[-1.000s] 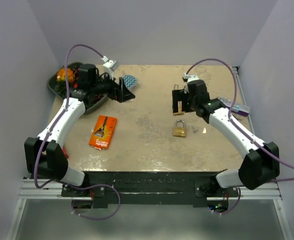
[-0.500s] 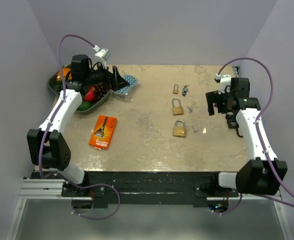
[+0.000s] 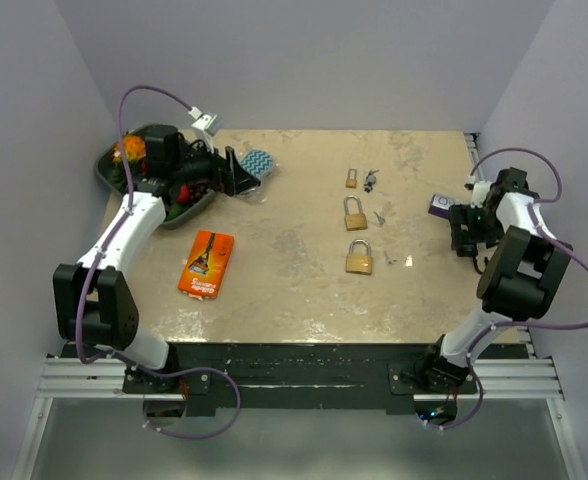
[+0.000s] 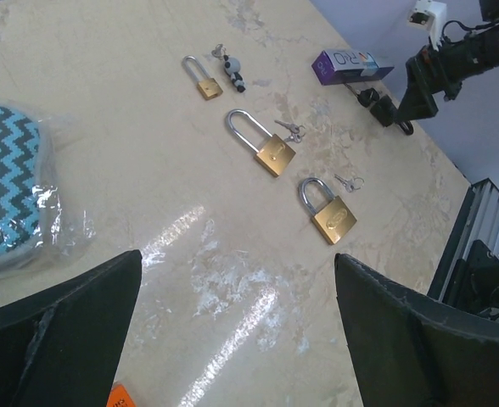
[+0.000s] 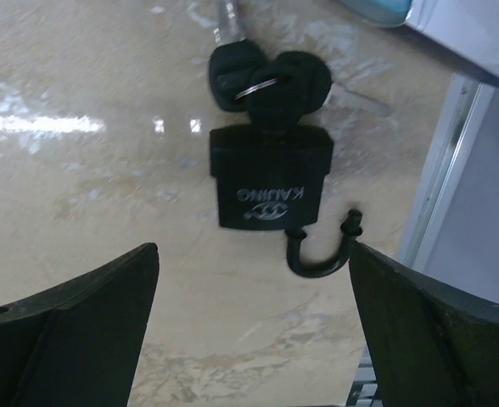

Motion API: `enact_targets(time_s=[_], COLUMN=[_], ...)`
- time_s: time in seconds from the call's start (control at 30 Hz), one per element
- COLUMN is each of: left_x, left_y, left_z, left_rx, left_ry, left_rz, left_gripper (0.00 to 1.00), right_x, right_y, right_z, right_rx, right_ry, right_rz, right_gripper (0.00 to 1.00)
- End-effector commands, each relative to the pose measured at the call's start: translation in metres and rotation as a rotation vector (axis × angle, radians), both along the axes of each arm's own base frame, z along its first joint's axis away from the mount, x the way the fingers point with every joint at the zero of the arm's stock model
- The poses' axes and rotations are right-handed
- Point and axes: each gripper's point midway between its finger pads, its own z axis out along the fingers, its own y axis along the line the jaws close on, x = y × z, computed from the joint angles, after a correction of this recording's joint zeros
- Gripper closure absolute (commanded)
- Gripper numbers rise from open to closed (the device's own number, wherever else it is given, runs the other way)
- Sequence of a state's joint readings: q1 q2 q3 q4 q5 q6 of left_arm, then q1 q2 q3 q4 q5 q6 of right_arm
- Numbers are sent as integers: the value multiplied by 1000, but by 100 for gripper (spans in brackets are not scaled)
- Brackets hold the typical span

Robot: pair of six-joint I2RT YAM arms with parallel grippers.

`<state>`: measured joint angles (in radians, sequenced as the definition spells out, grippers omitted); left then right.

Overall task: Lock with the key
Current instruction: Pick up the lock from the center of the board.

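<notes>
A black padlock [image 5: 271, 182] lies on the table near its right edge, its shackle [image 5: 322, 254] swung open. Black-headed keys [image 5: 266, 80] on a ring sit against its keyhole end. My right gripper [image 5: 254, 339] hovers open just above it, with the shackle by the right finger and nothing between the fingers. Three brass padlocks lie mid-table: small [image 3: 351, 178], medium [image 3: 354, 213] and large [image 3: 359, 258], each with small keys [image 4: 290, 130] beside it. My left gripper [image 3: 242, 178] is open at the far left, empty and well away from the locks.
A purple box [image 3: 441, 204] lies just beyond the right gripper [image 3: 466, 228]. A bowl of fruit [image 3: 124, 165] and a blue zigzag item in plastic [image 3: 259, 160] sit at the back left. An orange packet [image 3: 206, 263] lies at the left front. The table's right edge is close to the black padlock.
My right arm has swung from the brass padlocks in the middle out to the table's right edge. The left gripper has stayed near the bowl, shifting only slightly.
</notes>
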<state>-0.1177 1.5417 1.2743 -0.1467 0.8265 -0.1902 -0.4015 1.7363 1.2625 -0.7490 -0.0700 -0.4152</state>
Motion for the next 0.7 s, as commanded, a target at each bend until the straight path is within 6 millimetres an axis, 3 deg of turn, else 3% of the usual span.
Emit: enact_targets(time_s=[0.0, 0.17, 0.33, 0.43, 0.57, 0.67], left_x=[-11, -15, -20, -22, -25, -25], left_y=[2, 1, -1, 0, 1, 1], left_z=[26, 26, 26, 26, 26, 26], left_rx=[-9, -12, -37, -35, -33, -31], left_ry=[-116, -119, -103, -102, -109, -110], left_rz=[-18, -25, -35, -32, -25, -22], left_gripper=[1, 1, 5, 8, 11, 12], right_x=[31, 42, 51, 48, 38, 30], right_y=[-20, -25, -28, -26, -21, -16], right_z=[8, -22, -39, -44, -49, -49], right_rx=[-51, -29, -14, -11, 1, 16], right_ry=[-72, -37, -31, -22, -16, -11], right_rz=[5, -7, -45, -47, -55, -70], right_gripper=[6, 12, 18, 21, 33, 34])
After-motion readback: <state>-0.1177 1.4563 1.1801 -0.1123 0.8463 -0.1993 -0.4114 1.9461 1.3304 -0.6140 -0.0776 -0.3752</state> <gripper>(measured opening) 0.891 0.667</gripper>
